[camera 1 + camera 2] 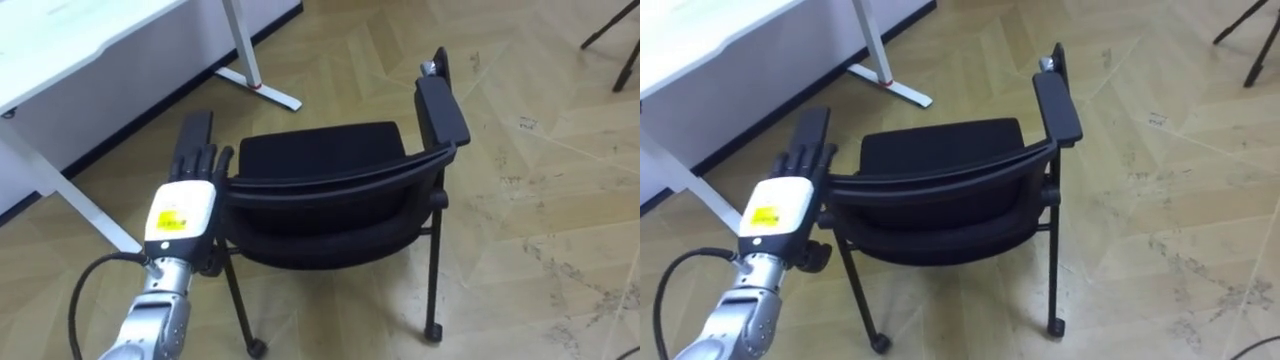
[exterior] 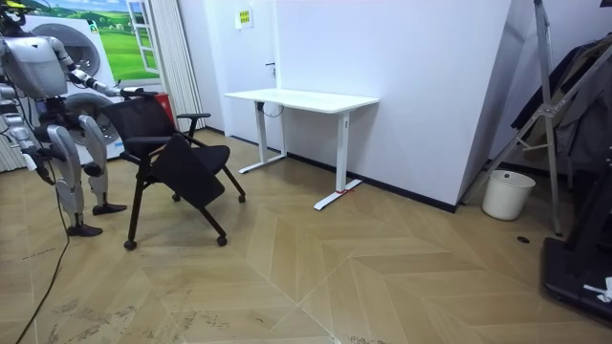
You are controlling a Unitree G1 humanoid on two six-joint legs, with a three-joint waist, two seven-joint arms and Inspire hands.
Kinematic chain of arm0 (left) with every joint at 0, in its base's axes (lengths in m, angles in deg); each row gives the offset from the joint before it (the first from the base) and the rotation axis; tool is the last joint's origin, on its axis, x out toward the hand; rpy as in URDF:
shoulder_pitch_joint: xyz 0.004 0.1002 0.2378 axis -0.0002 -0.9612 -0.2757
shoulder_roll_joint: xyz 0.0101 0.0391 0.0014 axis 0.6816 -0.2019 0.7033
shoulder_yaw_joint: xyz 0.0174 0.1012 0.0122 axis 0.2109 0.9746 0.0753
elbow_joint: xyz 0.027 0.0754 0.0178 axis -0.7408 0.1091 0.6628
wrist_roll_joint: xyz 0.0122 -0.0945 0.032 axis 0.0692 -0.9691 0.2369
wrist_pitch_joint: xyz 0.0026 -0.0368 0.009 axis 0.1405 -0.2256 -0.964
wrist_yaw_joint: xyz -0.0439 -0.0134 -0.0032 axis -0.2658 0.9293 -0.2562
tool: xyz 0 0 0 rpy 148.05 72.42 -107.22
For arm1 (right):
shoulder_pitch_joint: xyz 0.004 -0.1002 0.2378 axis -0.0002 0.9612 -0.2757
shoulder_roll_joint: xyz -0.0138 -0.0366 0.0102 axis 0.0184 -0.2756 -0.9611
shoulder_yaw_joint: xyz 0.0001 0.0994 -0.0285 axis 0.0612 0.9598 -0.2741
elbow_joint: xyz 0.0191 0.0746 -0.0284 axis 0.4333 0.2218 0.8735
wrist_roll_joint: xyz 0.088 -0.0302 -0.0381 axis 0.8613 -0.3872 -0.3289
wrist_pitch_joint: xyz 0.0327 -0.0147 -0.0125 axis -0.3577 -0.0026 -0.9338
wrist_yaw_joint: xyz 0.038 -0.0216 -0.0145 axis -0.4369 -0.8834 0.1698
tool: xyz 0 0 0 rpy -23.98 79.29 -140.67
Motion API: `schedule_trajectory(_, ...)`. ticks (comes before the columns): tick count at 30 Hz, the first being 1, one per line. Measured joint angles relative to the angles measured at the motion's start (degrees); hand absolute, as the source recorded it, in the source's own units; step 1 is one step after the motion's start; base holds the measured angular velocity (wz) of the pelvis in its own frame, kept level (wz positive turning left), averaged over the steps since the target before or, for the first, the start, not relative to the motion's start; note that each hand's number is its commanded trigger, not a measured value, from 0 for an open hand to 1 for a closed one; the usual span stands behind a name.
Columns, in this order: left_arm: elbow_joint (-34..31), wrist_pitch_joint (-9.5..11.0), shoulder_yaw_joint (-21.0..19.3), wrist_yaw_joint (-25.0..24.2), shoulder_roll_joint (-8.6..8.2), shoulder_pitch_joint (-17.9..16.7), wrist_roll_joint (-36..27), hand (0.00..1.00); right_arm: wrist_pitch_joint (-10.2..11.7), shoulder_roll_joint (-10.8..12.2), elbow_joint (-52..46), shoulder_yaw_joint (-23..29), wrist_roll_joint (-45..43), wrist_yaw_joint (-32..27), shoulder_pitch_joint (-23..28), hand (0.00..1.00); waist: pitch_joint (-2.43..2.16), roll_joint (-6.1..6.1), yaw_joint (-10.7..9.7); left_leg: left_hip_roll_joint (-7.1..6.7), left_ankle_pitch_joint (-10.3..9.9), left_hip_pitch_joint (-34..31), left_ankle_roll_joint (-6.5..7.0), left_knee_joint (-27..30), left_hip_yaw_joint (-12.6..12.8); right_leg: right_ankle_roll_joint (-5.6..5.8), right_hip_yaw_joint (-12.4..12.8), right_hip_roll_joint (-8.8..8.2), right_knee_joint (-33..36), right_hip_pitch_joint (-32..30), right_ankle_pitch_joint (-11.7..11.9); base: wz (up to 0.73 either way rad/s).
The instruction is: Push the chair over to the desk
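A black chair on small castors stands right in front of me, its backrest nearest and its seat facing a white desk. My left hand lies with straight fingers on the left end of the backrest, fingertips reaching along the left armrest. The right armrest is free. In the room view I stand at the left behind the chair, one arm stretched out to its back, and my right hand hangs low by my side.
The white desk stands against the wall ahead, its foot just beyond the chair. A white bin and a dark stand are at the room view's right. Open wooden floor lies between chair and desk.
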Motion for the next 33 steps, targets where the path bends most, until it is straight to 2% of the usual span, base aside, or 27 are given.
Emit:
schedule_trajectory(2,-0.03,-0.16,0.00,0.04,-0.02,0.24,-1.76,0.00,-0.08,0.00,-0.05,-0.01,0.00,-0.13,0.32,0.00,0.31,-0.07,0.03,0.14,-0.24,-0.03,-0.18,-0.03,0.00,0.00,-0.01,0.15,-0.03,0.11,0.00,0.00)
schedule_trajectory(8,-0.02,-0.35,0.01,0.04,-0.01,0.48,-1.68,0.00,-0.03,-0.03,-0.08,-0.03,0.06,-0.86,0.60,0.00,0.50,0.72,-0.04,0.31,-0.55,0.09,-0.27,-0.03,0.05,-0.02,0.22,0.38,-0.15,0.26,0.01,0.00)
schedule_trajectory(16,-0.03,-0.78,0.18,-0.37,-0.05,0.49,-1.66,0.00,0.02,-0.21,-0.06,0.01,0.07,-1.10,0.51,0.00,0.31,1.33,-0.33,0.32,-0.54,0.27,-0.27,0.01,0.07,-0.04,0.26,0.39,-0.20,0.24,0.02,0.00)
schedule_trajectory(22,-0.11,-3.06,0.74,-0.66,-0.15,0.52,-1.52,0.00,0.00,-0.16,0.16,0.00,0.01,-1.20,0.05,0.00,0.45,1.31,-1.55,0.28,-0.54,0.11,-0.27,-0.02,0.05,-0.04,0.27,0.39,-0.29,0.39,0.02,0.00)
schedule_trajectory(25,-1.59,-4.01,1.74,-2.33,-0.09,0.74,-1.50,0.00,-0.03,-0.30,0.19,-0.08,0.44,-1.55,0.00,0.00,0.38,2.01,-1.74,0.25,-0.54,-0.12,-0.26,0.02,0.06,-0.03,0.33,0.39,-0.32,0.23,0.02,0.00)
schedule_trajectory(29,-3.48,-4.40,4.32,-3.92,-0.07,1.16,-1.06,0.00,-0.02,-0.45,0.23,-0.12,0.83,-1.58,-0.54,0.00,0.73,2.77,-2.21,0.24,-0.54,-0.09,-0.26,0.02,0.25,-0.03,0.70,0.40,-0.35,0.18,0.02,-0.02)
schedule_trajectory(33,-4.17,-4.87,4.74,-5.02,-0.09,1.43,-0.72,0.00,-0.02,-0.69,0.23,-0.10,0.89,-1.58,-0.78,0.00,0.71,3.22,-2.80,0.24,-0.54,-0.11,-0.26,-0.01,0.68,-0.03,0.93,0.39,-0.35,-0.23,0.02,-0.04)
